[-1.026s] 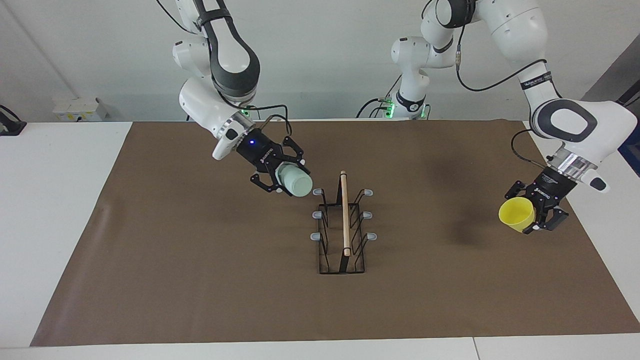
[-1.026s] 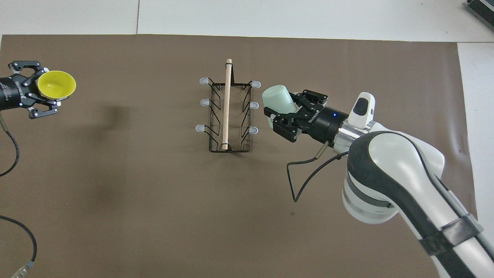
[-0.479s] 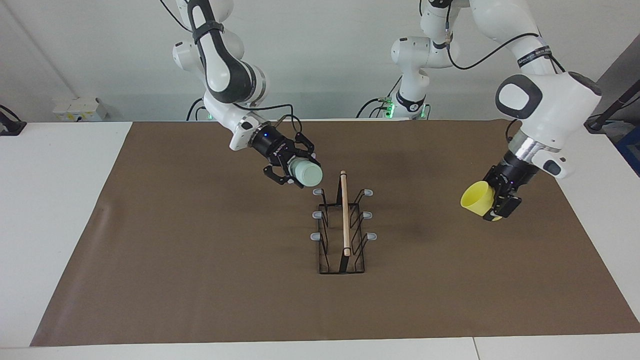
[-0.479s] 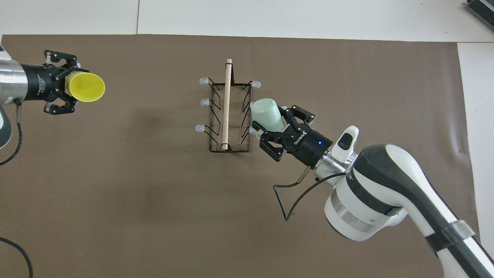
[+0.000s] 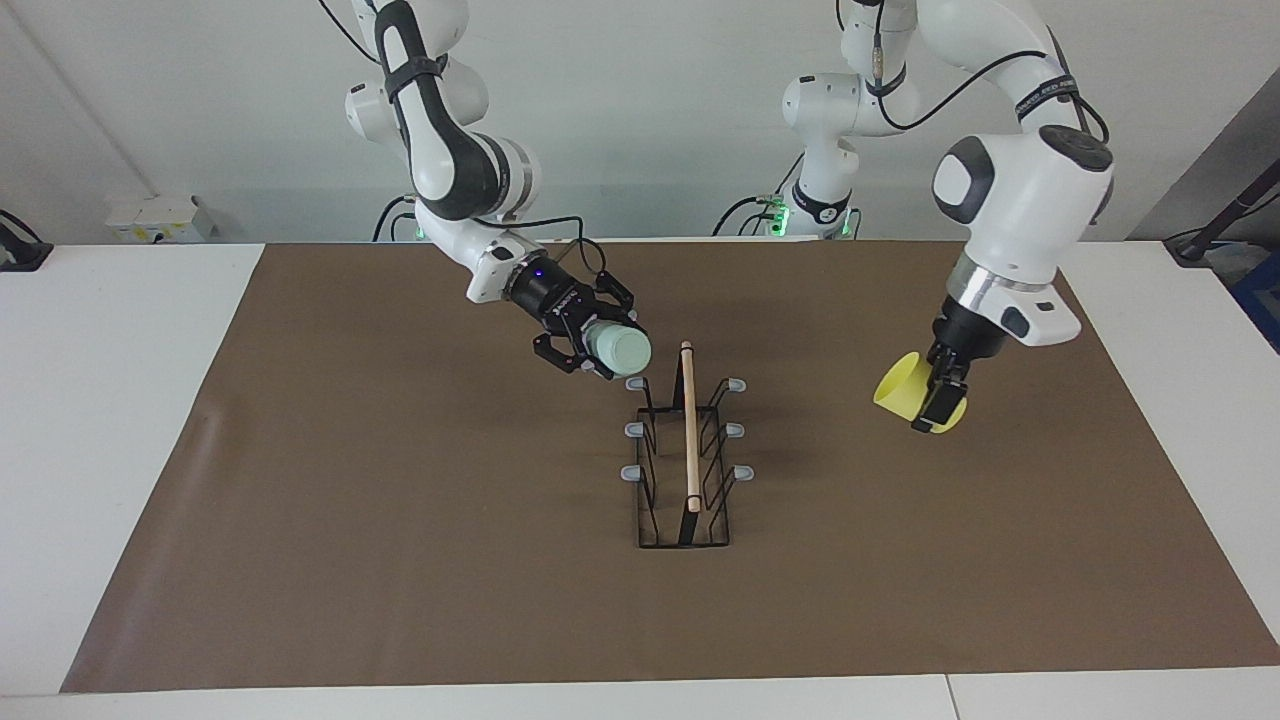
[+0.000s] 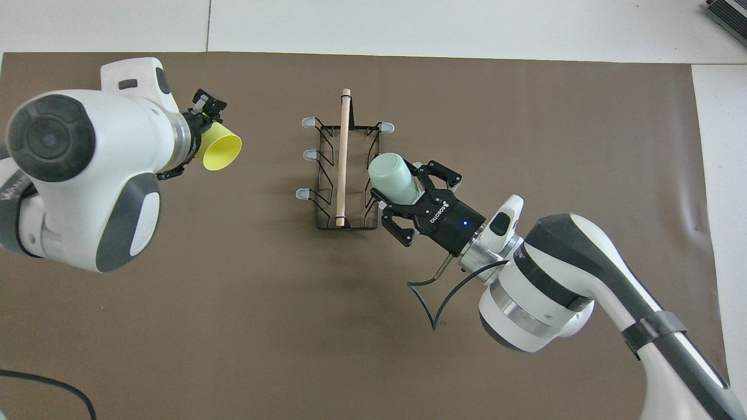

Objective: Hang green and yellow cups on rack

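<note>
The black wire rack [image 5: 689, 430] [image 6: 342, 157], with its wooden rod on top and grey-tipped pegs, stands mid-table. My right gripper [image 5: 603, 347] [image 6: 407, 188] is shut on the pale green cup [image 5: 623, 352] [image 6: 390, 175]. It holds the cup tilted in the air, over the rack's pegs on the right arm's side. My left gripper [image 5: 938, 402] [image 6: 202, 135] is shut on the yellow cup [image 5: 900, 390] [image 6: 222, 153]. That cup lies sideways in the air with its mouth toward the rack, a good gap away from the pegs on the left arm's side.
A brown mat [image 5: 400, 560] [image 6: 233, 326] covers most of the white table [image 5: 120, 400]. The right arm's loose cable [image 6: 429, 297] hangs above the mat beside the rack. Nothing else stands on the mat.
The left arm has swung the yellow cup from the mat's edge toward the rack, turning its mouth sideways. The right gripper has brought the green cup closer over the rack's pegs.
</note>
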Action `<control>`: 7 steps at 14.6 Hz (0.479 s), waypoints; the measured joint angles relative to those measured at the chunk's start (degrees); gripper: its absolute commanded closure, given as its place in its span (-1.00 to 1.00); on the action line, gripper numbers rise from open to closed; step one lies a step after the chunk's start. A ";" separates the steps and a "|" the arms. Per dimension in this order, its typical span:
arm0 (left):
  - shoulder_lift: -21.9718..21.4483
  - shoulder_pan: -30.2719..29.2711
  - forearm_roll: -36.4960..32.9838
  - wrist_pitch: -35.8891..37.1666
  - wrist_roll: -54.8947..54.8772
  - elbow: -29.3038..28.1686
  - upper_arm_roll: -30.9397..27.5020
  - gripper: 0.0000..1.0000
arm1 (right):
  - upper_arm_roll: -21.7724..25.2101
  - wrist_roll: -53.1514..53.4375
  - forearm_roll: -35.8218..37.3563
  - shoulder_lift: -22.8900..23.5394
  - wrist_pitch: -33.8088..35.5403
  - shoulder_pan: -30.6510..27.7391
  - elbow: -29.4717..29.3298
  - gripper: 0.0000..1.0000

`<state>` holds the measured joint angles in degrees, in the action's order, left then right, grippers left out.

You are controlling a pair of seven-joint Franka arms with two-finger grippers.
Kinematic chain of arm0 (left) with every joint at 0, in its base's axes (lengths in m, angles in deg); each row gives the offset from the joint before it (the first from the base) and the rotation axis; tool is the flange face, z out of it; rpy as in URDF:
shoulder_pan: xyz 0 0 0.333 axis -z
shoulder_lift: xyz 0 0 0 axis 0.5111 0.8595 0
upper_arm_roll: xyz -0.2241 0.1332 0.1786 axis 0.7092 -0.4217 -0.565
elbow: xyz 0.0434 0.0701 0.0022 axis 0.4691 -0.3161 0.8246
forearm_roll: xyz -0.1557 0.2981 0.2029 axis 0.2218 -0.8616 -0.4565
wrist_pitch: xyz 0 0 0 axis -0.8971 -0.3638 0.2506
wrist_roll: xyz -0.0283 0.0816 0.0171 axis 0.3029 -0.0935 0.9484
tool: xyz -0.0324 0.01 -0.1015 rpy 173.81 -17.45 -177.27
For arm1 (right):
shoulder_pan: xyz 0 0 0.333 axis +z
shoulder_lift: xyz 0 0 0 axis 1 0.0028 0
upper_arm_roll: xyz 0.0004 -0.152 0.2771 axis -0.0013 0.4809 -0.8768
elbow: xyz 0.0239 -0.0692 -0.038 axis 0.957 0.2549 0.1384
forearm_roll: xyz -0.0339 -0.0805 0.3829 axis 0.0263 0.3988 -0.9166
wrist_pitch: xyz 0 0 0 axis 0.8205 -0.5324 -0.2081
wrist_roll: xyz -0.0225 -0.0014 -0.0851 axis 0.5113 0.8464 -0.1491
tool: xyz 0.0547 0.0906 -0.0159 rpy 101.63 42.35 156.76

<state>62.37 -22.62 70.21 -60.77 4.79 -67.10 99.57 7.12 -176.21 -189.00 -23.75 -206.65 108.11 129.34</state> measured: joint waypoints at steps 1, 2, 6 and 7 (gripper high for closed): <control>-0.37 -0.13 -5.41 -2.92 3.44 -1.92 1.64 1.00 | -0.01 -0.05 0.00 0.35 0.21 0.23 -0.14 1.00; -0.68 -0.17 -10.40 -4.95 6.38 -3.63 2.98 1.00 | -0.01 -0.07 0.00 0.56 0.40 0.33 -0.30 1.00; -1.88 -0.21 -29.78 -6.96 16.42 -8.53 8.18 1.00 | -0.02 -0.08 0.00 0.73 0.45 0.98 -0.73 1.00; -2.11 -0.20 -34.20 -6.96 20.81 -9.50 9.47 1.00 | -0.02 -0.08 -0.04 0.73 0.45 1.33 -0.81 1.00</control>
<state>60.26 -22.82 36.02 -67.73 25.61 -76.60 109.04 7.10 -176.29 -189.04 -23.01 -206.20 109.44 128.53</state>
